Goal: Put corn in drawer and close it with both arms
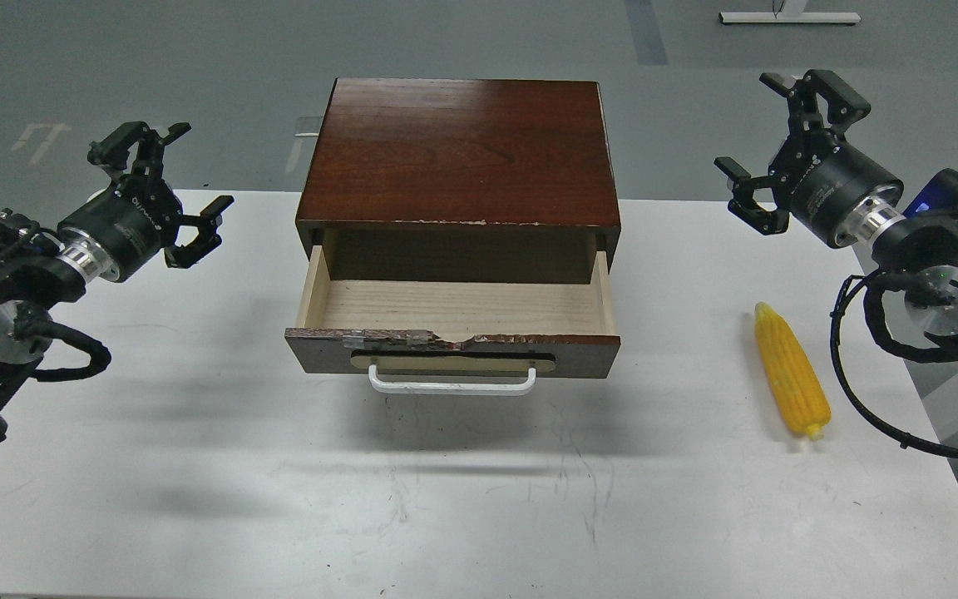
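Grey floor surrounds a white table (196,466). Left claw (167,191) hangs spread wide, empty, clear of work. Centre, the drawer (454,308) stands pulled out and bare, ready to receive. Corn (791,370) lies right, nearest the right claw (778,146), likewise wide and empty.

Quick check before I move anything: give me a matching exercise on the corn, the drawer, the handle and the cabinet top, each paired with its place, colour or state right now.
Things:
1. corn
2. drawer
3. handle
4. cabinet top

Descriptions:
A. reddish-brown, glossy wood
B. pulled open, nothing inside
C. lying on the table, to the right of the cabinet
D. white bar on the dark front panel

Pairs: 1-C, 2-B, 3-D, 4-A

Both the left gripper and the right gripper are open and hold nothing.
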Controlling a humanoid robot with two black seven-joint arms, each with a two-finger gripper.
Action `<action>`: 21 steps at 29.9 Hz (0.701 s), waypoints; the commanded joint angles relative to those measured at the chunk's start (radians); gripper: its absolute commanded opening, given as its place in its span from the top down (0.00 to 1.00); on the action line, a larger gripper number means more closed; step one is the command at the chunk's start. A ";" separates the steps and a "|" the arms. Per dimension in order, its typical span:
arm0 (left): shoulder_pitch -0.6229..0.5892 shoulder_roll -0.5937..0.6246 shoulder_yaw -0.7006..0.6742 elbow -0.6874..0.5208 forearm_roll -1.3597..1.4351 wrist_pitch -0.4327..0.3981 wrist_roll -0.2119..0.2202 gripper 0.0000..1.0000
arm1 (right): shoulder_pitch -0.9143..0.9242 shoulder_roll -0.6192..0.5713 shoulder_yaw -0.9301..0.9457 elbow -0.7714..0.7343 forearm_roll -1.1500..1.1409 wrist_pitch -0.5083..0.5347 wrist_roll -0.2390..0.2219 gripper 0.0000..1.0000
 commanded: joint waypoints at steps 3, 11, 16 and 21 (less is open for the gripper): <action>0.007 0.008 -0.001 -0.002 0.001 -0.001 -0.004 0.02 | -0.005 0.000 0.000 0.002 0.000 0.010 0.000 0.00; 0.004 0.023 -0.004 0.000 0.001 0.021 0.002 0.02 | -0.008 0.000 0.000 0.002 -0.004 0.010 -0.005 0.00; 0.007 0.039 -0.010 0.000 0.000 0.024 0.002 0.02 | -0.012 -0.025 -0.002 0.017 -0.006 -0.004 -0.005 0.00; 0.013 0.045 -0.010 -0.002 0.000 0.022 0.002 0.02 | -0.013 -0.035 -0.012 0.017 -0.009 -0.002 -0.006 0.00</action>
